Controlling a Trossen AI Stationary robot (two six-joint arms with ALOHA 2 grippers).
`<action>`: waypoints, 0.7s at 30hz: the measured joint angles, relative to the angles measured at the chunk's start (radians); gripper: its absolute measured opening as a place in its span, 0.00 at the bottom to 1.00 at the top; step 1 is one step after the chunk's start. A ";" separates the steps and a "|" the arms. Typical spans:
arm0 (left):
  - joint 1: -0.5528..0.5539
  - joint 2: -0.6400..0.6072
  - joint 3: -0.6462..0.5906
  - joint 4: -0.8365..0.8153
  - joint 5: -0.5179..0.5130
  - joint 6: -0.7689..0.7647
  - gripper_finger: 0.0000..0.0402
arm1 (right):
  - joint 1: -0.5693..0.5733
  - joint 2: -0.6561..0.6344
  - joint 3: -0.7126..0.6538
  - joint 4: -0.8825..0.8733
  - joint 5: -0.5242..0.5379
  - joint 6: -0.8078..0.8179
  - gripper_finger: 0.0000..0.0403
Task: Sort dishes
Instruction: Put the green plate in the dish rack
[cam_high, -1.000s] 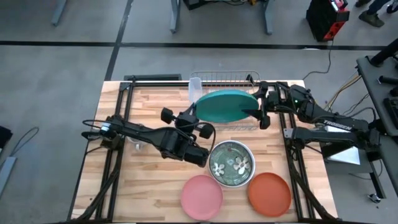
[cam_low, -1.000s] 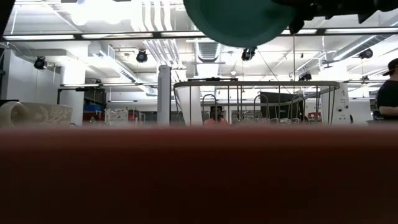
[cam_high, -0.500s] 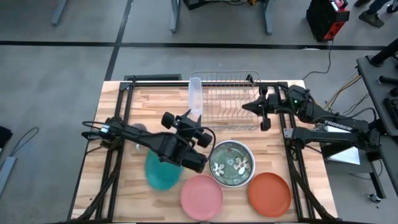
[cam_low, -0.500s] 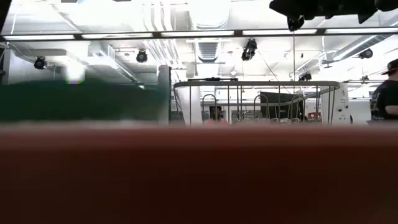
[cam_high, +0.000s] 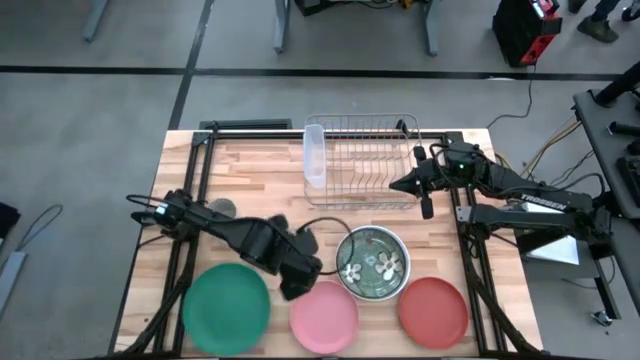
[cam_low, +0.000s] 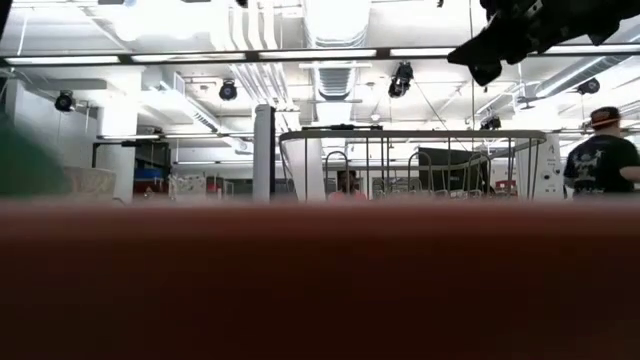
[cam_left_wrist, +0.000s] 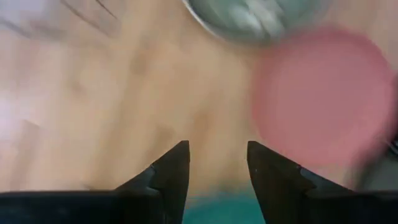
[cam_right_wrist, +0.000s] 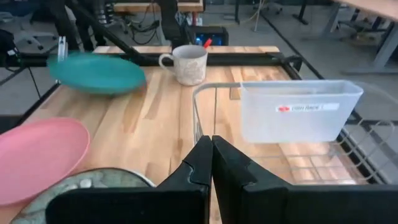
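The teal plate (cam_high: 226, 308) is still moving, tilted above the table's near left corner. Along the near edge to its right lie the pink plate (cam_high: 324, 317) and the orange-red plate (cam_high: 432, 310). The dark green plate with white flowers (cam_high: 372, 263) sits just behind these two. My left gripper (cam_high: 291, 288) hovers open between the teal and pink plates; in its wrist view (cam_left_wrist: 217, 162) a strip of teal shows below the fingers. My right gripper (cam_high: 398, 184) is shut, up by the right end of the wire rack (cam_high: 360, 160), holding nothing (cam_right_wrist: 211, 146).
A clear plastic holder (cam_high: 314, 155) hangs on the rack's left end. A small grey mug (cam_right_wrist: 189, 62) stands at the table's left, partly under my left arm. In the low view the orange-red plate's rim (cam_low: 320, 280) blocks the lower half. A person (cam_low: 600, 160) stands beyond the table.
My left gripper has carried the teal plate from above the rack down toward the table's near left corner and let go; the plate has not yet settled flat there. My right gripper has stayed near the rack's right end, apart from the plate.
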 joint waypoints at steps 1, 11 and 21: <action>-0.003 -0.005 -0.012 -0.001 0.072 -0.015 0.37 | 0.001 0.000 -0.001 0.000 0.000 0.006 0.00; -0.036 -0.022 -0.244 -0.001 0.317 -0.267 0.18 | 0.024 0.004 -0.022 -0.001 0.000 0.032 0.00; -0.069 -0.032 -0.396 0.042 0.844 -0.031 0.01 | 0.030 0.004 -0.028 0.008 0.000 0.042 0.00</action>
